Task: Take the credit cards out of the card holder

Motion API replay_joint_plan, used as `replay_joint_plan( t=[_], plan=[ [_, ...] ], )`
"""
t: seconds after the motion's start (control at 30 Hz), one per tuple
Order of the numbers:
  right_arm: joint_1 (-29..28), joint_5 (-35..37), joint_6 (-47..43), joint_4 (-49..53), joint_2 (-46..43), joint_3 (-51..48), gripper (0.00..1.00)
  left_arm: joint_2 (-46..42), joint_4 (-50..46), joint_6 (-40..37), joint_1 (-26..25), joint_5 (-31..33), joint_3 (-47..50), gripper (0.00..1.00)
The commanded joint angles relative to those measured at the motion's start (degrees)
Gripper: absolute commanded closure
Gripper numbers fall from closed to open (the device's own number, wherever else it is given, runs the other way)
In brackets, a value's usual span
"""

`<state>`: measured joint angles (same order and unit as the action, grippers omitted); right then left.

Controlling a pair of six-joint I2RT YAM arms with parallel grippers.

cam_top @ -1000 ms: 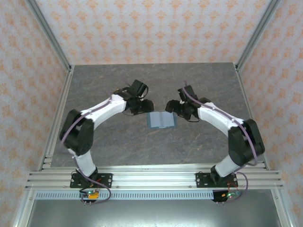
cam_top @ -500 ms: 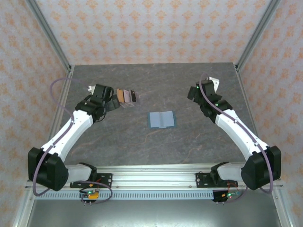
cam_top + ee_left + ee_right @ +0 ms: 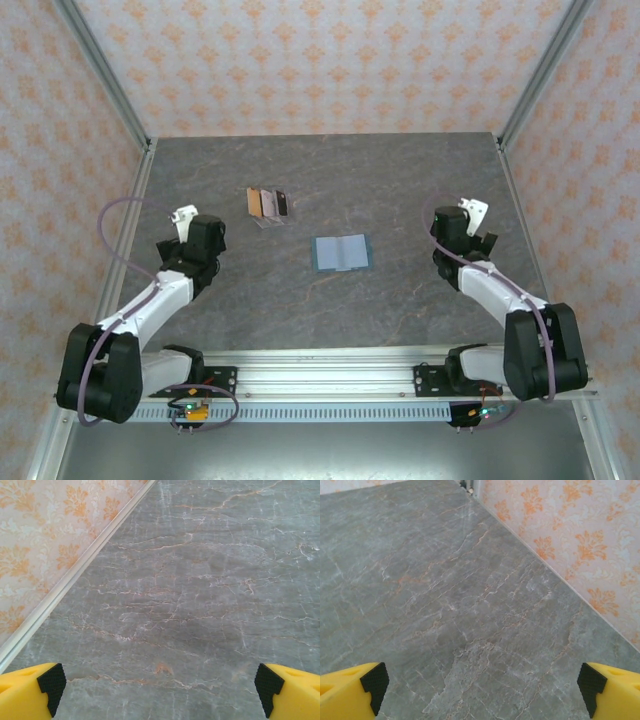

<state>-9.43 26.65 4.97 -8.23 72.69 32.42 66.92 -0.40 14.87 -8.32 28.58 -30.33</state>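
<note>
The card holder (image 3: 342,253), a flat blue-grey wallet, lies spread open on the middle of the table. Three credit cards (image 3: 268,204) lie side by side to its far left: brown, pale and black. Both sit apart from the arms. My left gripper (image 3: 200,232) hangs over the left part of the table, well left of the cards. In its wrist view the left gripper (image 3: 160,685) is open over bare stone. My right gripper (image 3: 462,225) is off to the right of the card holder. It too is open (image 3: 482,682), with nothing between its yellow fingers (image 3: 350,690).
The grey marble table (image 3: 400,180) is walled by patterned panels with metal rails. One rail (image 3: 75,575) runs close along the left gripper's side, and the right wall (image 3: 560,535) stands near the right gripper. A metal frame (image 3: 320,370) crosses the near edge.
Both arms have drawn back from the card holder toward their own sides and folded low. The three cards, covered by the left arm a second ago, lie in plain sight. Both grippers opened wider.
</note>
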Motion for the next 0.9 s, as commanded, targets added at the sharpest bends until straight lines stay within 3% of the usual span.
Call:
replay_joint_plan(
  t=[0.0, 0.17, 0.43, 0.67, 0.87],
  plan=[
    [0.43, -3.08, -5.28, -11.86, 1.87, -2.07, 0.01, -0.12, 16.41, -5.34, 2.72, -2.42, 4.25, 0.0],
    [0.71, -7.6, -9.44, -22.49, 5.84, -5.08, 0.01, 2.41, 30.35, -11.41, 4.24, -8.74, 9.75, 0.0],
    [4.3, -19.18, -9.94, -33.83, 11.15, -8.25, 0.0, 5.64, 42.65, -15.56, 5.59, -23.29, 11.74, 0.0],
    [5.48, -21.92, -9.63, -39.45, 13.79, -10.37, 0.01, 15.67, 50.64, -15.37, 6.21, -24.84, 11.46, 0.0],
    [5.48, -21.04, -9.18, -38.72, 14.42, -9.78, 0.01, 18.22, 47.49, -14.61, 6.25, -23.28, 8.75, 0.0]
  ],
)
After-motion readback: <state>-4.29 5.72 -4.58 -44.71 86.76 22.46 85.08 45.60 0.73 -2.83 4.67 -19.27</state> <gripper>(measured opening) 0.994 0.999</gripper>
